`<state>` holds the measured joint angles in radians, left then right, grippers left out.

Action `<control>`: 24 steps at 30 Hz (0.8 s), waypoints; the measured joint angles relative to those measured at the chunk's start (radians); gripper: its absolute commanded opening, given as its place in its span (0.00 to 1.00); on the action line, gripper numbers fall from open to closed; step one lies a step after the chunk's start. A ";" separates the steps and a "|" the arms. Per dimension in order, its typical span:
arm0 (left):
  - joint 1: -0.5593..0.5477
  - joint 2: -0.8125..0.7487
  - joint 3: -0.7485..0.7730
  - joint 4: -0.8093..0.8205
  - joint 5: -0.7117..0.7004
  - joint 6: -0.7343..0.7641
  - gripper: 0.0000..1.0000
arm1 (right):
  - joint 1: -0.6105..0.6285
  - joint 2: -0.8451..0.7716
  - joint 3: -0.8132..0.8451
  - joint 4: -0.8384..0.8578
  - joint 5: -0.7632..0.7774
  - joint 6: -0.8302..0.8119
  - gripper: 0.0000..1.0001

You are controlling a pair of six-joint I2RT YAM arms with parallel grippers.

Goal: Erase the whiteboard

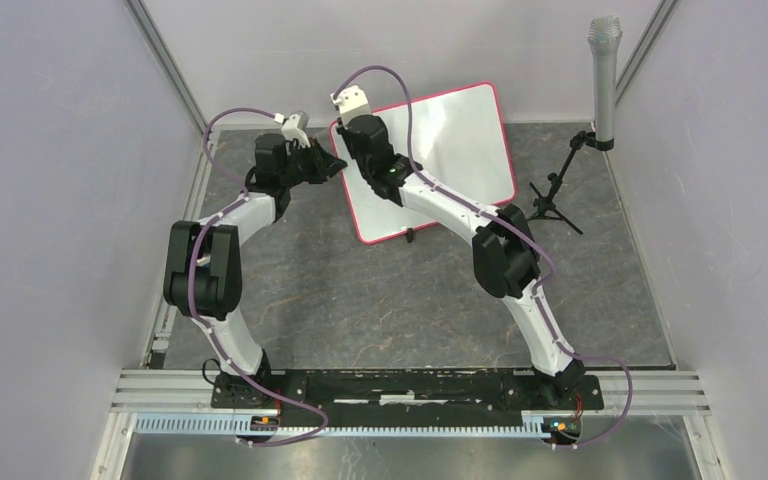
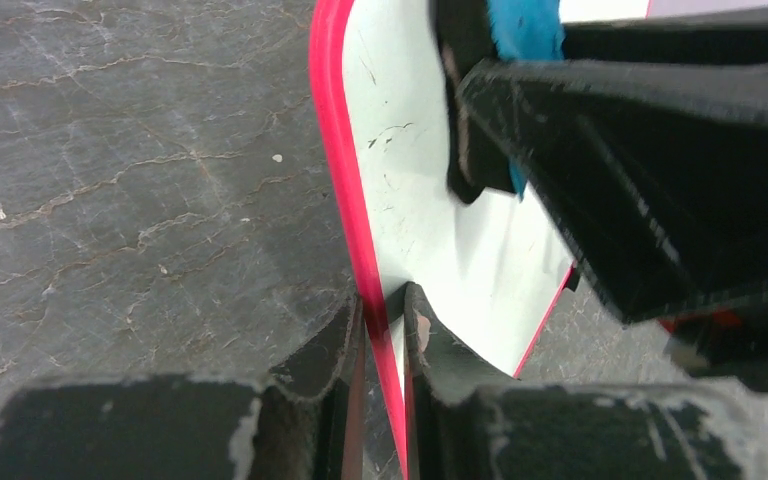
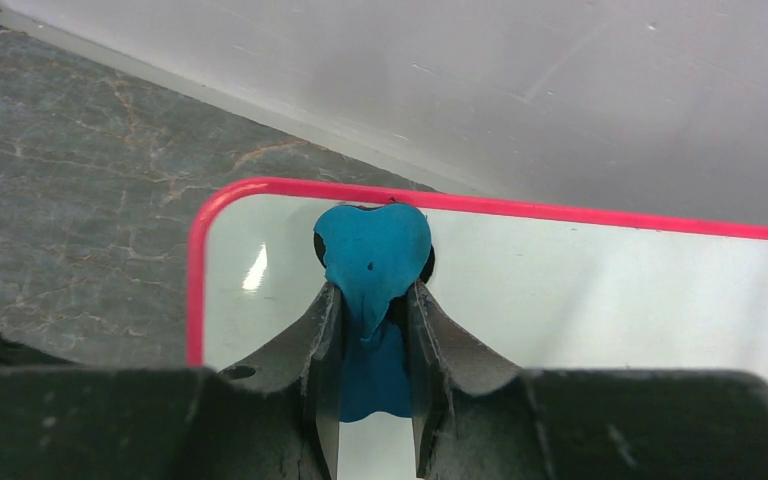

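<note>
**Mia:** So, where is the whiteboard (image 1: 460,140)?

**Tom:** It is in the upper middle of the top view. It is propped up on the table (image 1: 360,300) and turned a little.

**Mia:** What are the left fingers (image 2: 385,318) doing?

**Tom:** They are pinched on the red frame (image 2: 335,150) at the left edge of the board. One finger is on each side of it. I think they hold the board steady.

**Mia:** And the right fingers (image 3: 372,320)?

**Tom:** They are squeezed tight on the blue eraser (image 3: 375,245). The eraser is pressed on the board, right up in its top left corner.

**Mia:** So which way is there room to wipe?

**Tom:** Nearly all the white part lies to the right of the eraser and below it. The board's long side runs left to right in the top view. I think the next wipe has to go right, away from the corner.

**Mia:** Is anything left to rub off?

**Tom:** I see a few small dark specks (image 2: 390,135) near the left edge. They are too small to tell what they are.
</note>
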<state>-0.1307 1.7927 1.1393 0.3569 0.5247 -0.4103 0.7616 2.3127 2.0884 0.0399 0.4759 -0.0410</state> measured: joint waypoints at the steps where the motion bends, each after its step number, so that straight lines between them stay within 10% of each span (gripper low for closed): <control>1: 0.000 -0.004 -0.001 -0.004 0.000 0.003 0.02 | 0.008 0.002 0.003 0.000 0.001 -0.006 0.00; 24: -0.005 -0.008 -0.001 -0.023 -0.021 0.035 0.02 | -0.340 -0.359 -0.729 0.206 0.002 0.153 0.01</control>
<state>-0.1356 1.7847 1.1385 0.3340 0.5034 -0.3752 0.4217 1.9537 1.3594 0.2459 0.4778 0.1120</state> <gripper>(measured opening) 0.208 0.297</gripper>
